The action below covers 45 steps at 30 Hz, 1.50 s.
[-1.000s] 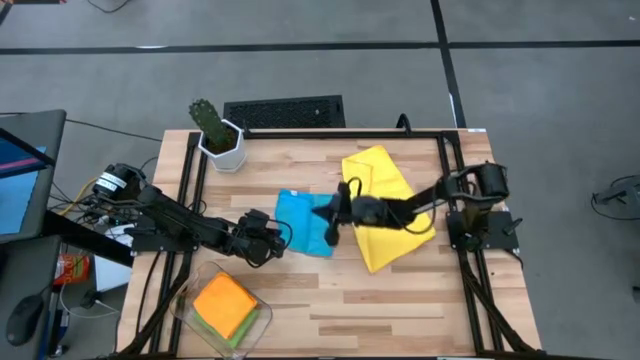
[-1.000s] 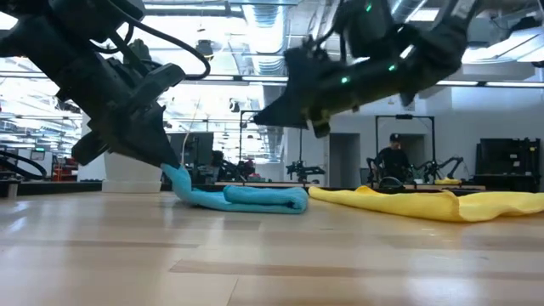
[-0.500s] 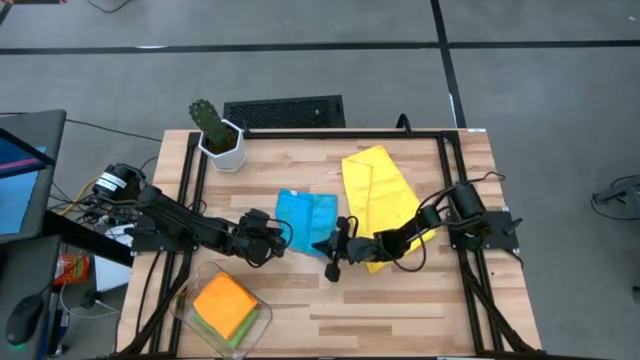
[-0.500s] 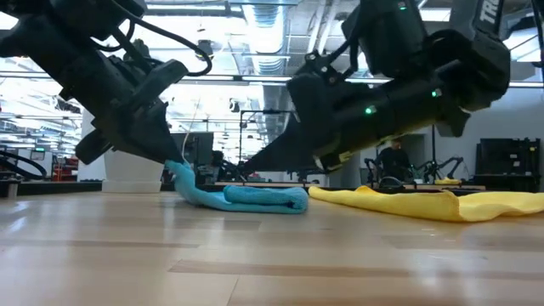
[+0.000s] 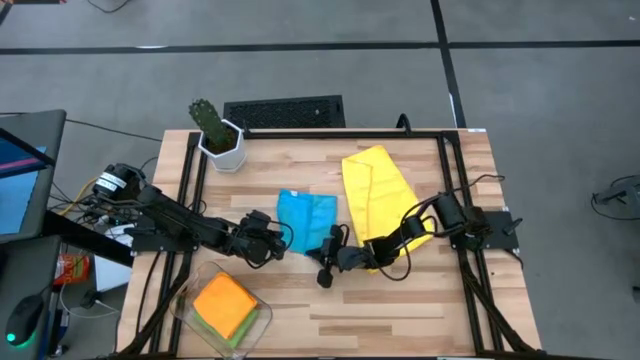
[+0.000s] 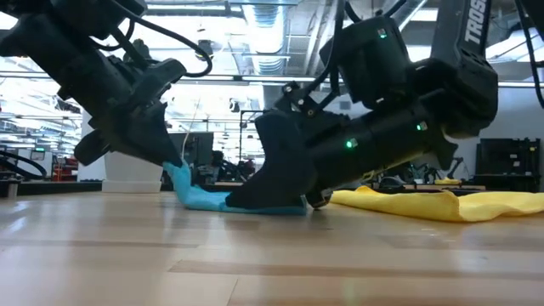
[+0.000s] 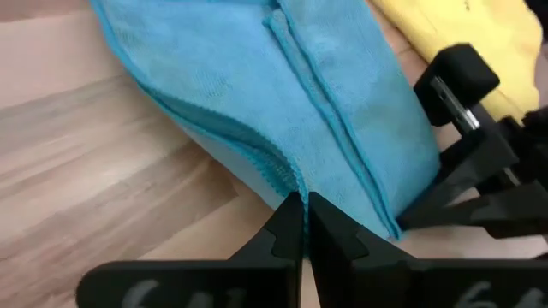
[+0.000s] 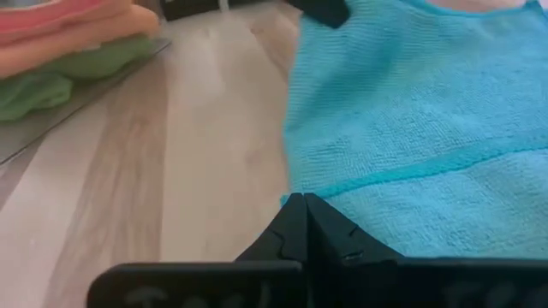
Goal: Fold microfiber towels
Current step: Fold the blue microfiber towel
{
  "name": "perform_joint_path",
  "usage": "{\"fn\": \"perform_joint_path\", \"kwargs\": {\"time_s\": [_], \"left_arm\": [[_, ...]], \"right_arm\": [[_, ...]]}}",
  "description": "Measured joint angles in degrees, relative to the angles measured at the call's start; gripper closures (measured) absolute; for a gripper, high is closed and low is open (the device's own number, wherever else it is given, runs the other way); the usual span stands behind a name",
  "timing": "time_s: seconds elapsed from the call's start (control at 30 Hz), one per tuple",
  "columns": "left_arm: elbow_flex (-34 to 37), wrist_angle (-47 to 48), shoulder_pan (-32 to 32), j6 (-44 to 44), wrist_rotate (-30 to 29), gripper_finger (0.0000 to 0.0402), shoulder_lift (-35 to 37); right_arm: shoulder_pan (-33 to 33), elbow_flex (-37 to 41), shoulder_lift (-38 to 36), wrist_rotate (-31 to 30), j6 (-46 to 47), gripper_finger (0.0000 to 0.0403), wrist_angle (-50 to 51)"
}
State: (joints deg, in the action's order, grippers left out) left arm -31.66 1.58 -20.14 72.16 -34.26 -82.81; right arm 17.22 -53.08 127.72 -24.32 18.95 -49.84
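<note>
A pale wooden table stands mid-frame. Near its middle lies the light blue towel, folded in layers with stitched hems showing, flat but for its near-left corner, which the left gripper holds clamped and slightly raised. The right gripper, fingers pressed together, meets the towel's near edge. The yellow towel lies rumpled beside it; orange and green towels sit stacked in a clear tray.
</note>
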Motion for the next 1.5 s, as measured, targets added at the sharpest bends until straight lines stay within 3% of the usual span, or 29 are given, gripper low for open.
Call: {"fn": "perform_joint_path", "kwargs": {"time_s": [0.33,0.47,0.63,0.87,1.03,1.2,1.37,1.5], "left_arm": [[0.0,-2.27,0.0,-0.86,2.93,0.0401,0.0],[-0.97,-2.46,0.0,-3.24,5.38,0.0401,0.0],[-4.08,-2.43,0.09,-9.09,6.79,0.0401,0.0],[-6.53,-2.59,2.04,-12.5,6.57,0.0401,0.0],[-7.04,-5.56,4.35,-12.53,6.65,0.0401,-1.28],[-7.77,-15.87,4.98,-10.25,10.28,0.0401,-6.91],[-15.44,-13.61,4.98,-10.94,14.52,0.0401,-14.17],[-22.82,-9.27,5.09,-12.03,13.87,0.0401,-19.0]], "right_arm": [[-1.21,0.32,-2.52,0.48,-2.39,0.0387,2.07],[-1.2,0.34,-11.53,-1.34,-6.91,0.0381,5.09],[-1.29,2.47,-22.49,-10.54,-10.12,0.0385,16.78],[-0.58,8.89,-37.39,-12.14,-2.75,0.0381,28.35],[1.57,11.54,-47.53,-16.56,-1.38,0.0385,36.43],[2.44,14.48,-53.02,-16.29,-2.29,0.0384,38.89],[4.32,16.93,-54.07,-16.2,0.8,0.0378,40.03],[6.31,17.66,-53.51,-16.19,1.64,0.0385,39.89]]}}
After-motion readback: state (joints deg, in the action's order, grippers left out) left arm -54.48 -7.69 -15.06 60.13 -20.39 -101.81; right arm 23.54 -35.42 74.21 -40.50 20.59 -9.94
